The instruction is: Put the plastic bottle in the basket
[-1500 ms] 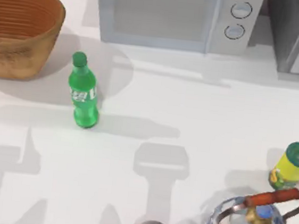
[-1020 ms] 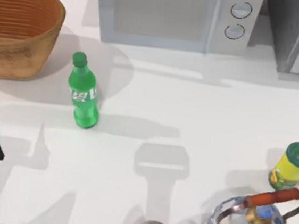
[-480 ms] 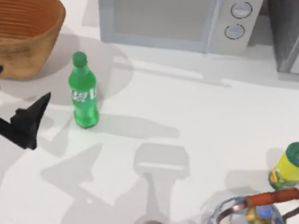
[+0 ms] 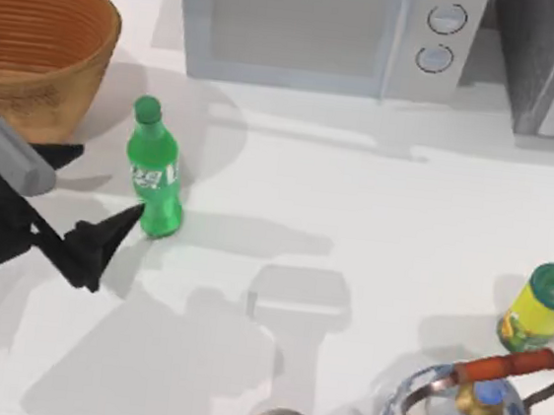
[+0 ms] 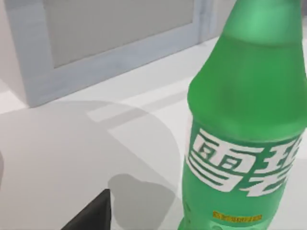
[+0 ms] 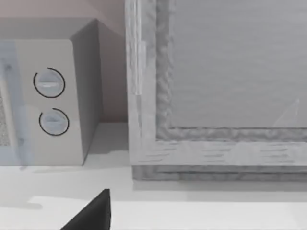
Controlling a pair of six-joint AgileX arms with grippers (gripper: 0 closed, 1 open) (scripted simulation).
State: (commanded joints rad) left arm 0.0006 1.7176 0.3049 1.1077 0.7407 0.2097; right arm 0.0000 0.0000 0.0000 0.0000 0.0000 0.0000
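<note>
Top view puts the left gripper [image 4: 95, 193] just left of the plastic bottle [image 4: 154, 170], its jaws released and spread wide: one dark finger [image 4: 105, 239] reaches toward the bottle's base, the other lies nearer the basket [image 4: 37, 54], and neither touches the bottle. The bottle stands upright on the white bench [image 4: 349, 275], long axis vertical, green cap up, with the basket close behind it to the left. From the left wrist view, the bottle [image 5: 244, 124] looms near, label facing the camera, with a microwave [image 5: 96, 43] beyond it. Whether the right arm's jaws are released or clenched, I cannot tell.
</note>
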